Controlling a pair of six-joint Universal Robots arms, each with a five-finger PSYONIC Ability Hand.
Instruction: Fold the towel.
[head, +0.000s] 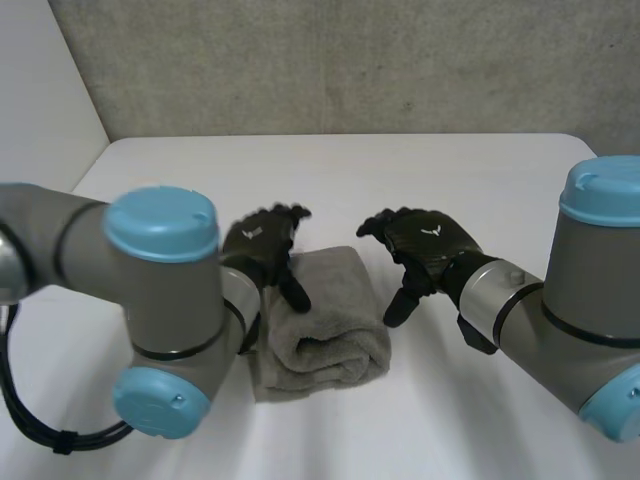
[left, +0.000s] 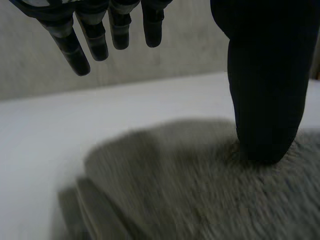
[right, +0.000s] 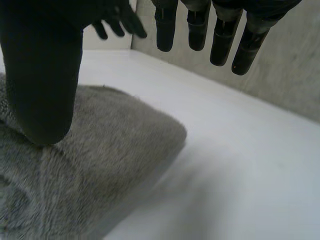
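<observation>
The towel (head: 325, 320) lies as a thick folded bundle on the white tabletop (head: 450, 170), close in front of me and between the two hands; its stacked layers show at one end in the left wrist view. My left hand (head: 262, 245) is released, fingers loose and clear of the cloth, with the left thumb (left: 262, 100) moving just above the bundle. My right hand (head: 428, 240) is released as well, fingers hanging free over bare tabletop, the right thumb (right: 42, 85) pointing down at the bundle's right edge.

The risk I see is the bundle springing open: the cloth is plush and nothing grips it, so a thumb brushing it sideways could drag the top layer along; a nudge from the right thumb could push the rounded edge and skew the stack.

I cannot tell whether the right thumb touches the cloth or hovers just above it; the left arm (head: 160, 300) hides the bundle's near left corner, so I cannot judge whether the edges line up there.
</observation>
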